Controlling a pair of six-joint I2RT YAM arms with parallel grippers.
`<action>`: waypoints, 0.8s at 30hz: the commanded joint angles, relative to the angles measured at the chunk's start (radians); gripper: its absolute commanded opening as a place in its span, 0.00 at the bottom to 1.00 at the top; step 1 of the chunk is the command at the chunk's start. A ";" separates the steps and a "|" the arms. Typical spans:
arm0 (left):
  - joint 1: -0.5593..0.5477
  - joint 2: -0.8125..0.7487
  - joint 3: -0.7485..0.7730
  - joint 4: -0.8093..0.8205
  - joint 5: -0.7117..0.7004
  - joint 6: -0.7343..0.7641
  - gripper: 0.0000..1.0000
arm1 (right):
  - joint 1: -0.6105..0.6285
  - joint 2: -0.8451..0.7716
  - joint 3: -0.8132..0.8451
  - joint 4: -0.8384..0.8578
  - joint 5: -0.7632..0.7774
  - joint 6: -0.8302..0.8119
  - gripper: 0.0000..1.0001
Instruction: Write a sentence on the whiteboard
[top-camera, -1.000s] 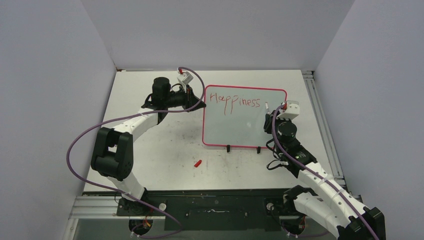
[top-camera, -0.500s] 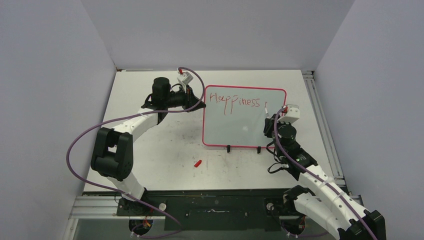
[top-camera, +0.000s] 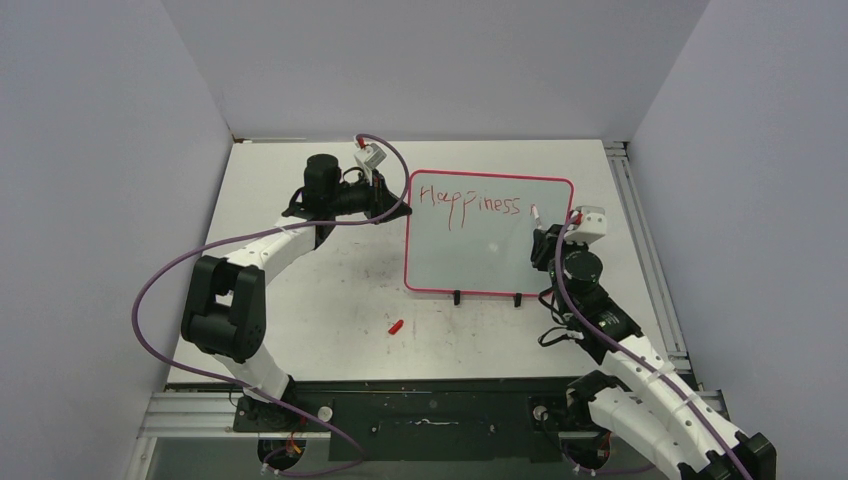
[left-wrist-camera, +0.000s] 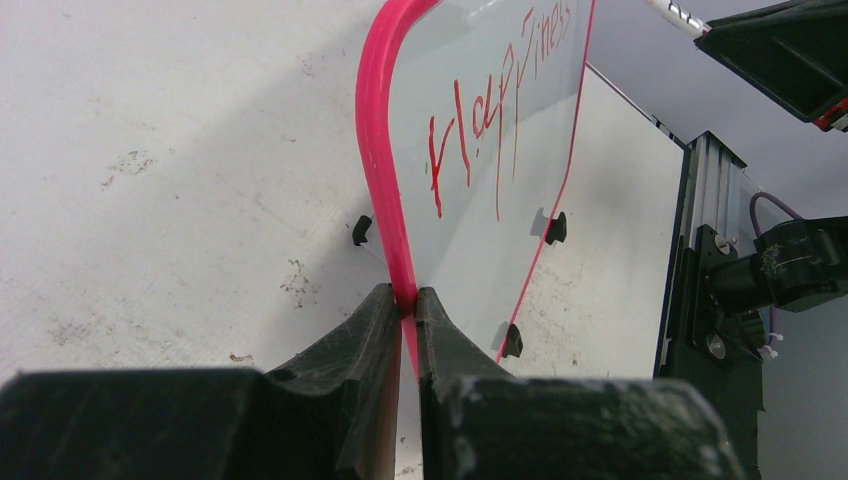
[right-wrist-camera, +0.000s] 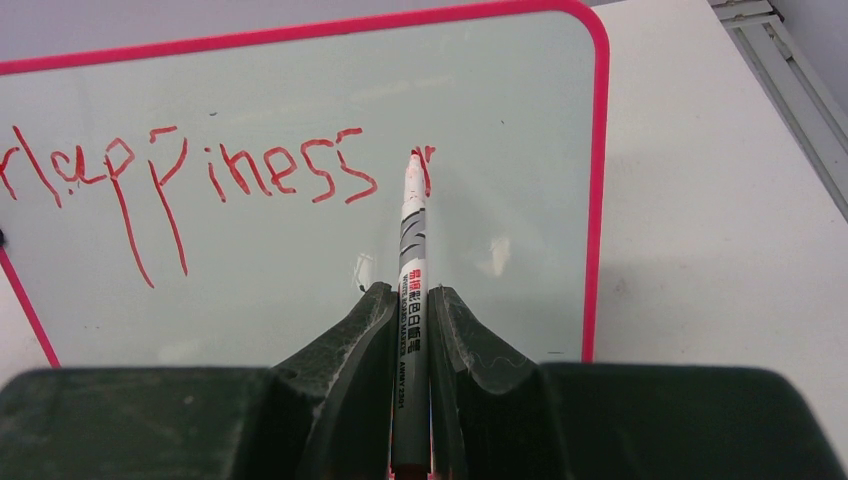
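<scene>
At the left, the left gripper (left-wrist-camera: 408, 300) has its jaws pinched nearly together on the pink rim of the whiteboard (top-camera: 480, 255), at the board's left edge. This looks like a steadying hold, so the board does not slide on the scuffed tabletop (top-camera: 330, 290) under the push of writing. A small red cap (top-camera: 396, 326), probably the pen's, lies loose on the table nearer the arm bases, well apart from the board. The sentence (right-wrist-camera: 200, 170) so far runs along the top of the board: "Happiness" in thin red strokes, then a short fresh stroke just to its right, close to the right rim. The marker (right-wrist-camera: 412, 280) has its tip at that last stroke, though whether it is pressing or just off the surface I cannot tell. The right gripper (right-wrist-camera: 410, 295) is closed tight around the marker's barrel, holding it in line with the fingers so the tip leads and stays in view. The writing appears only partly done.
</scene>
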 joint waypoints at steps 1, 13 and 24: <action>0.003 -0.053 0.019 0.051 0.008 0.023 0.00 | 0.006 0.029 0.047 0.115 0.014 -0.044 0.05; 0.003 -0.052 0.021 0.051 0.010 0.025 0.00 | -0.004 0.083 0.042 0.168 0.018 -0.060 0.05; 0.003 -0.052 0.020 0.050 0.012 0.025 0.00 | -0.011 0.122 0.039 0.176 0.018 -0.055 0.05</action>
